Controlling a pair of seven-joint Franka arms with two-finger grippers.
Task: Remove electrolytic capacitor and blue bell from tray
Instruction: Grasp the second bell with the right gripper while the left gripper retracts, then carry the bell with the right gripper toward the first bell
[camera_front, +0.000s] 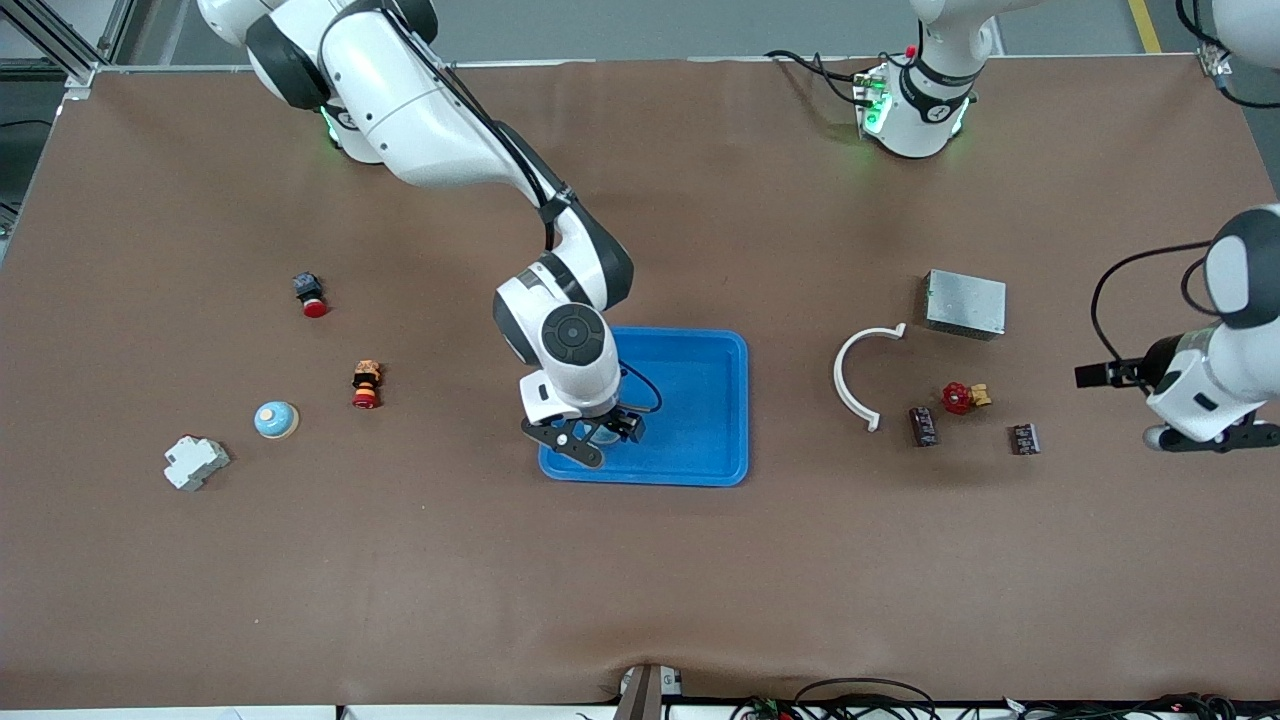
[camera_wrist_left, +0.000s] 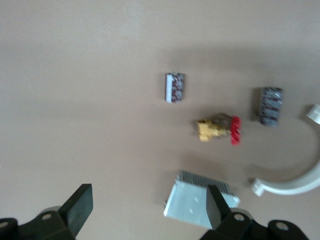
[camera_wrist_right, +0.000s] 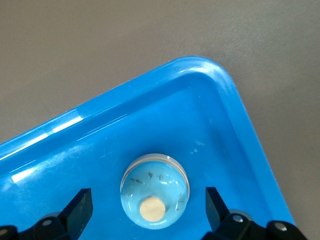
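Blue plastic fills the right wrist view, where the right gripper (camera_wrist_right: 145, 210) hangs with its black fingers (camera_wrist_right: 80, 207) spread wide on either side of a pale blue bell (camera_wrist_right: 155, 190) and clear of it; the bell sits inside the blue tray (camera_front: 700, 400), in the corner nearest the front camera toward the right arm's end. Seen from the front, the right gripper (camera_front: 585, 435) is low over that corner and hides the bell. A black cable loops off the wrist over the tray floor. Out toward the right arm's end of the table lie a second bell (camera_front: 276, 419), a white plastic block (camera_front: 196, 462), a red-capped button (camera_front: 366, 385) and another switch with a red tip (camera_front: 310, 293), all well apart from the tray. The left gripper (camera_front: 1215, 437) is up over the table's edge at the left arm's end, its fingers (camera_wrist_left: 80, 207) likewise standing apart with nothing between them. Just beside it lies a dark capacitor (camera_front: 1024, 439), and a second capacitor (camera_front: 923, 425) lies nearer the tray. Between the two sits a brass valve with a red handle (camera_front: 962, 397). A white curved clip (camera_front: 862, 375) and a grey metal box (camera_front: 965, 304) lie near them.
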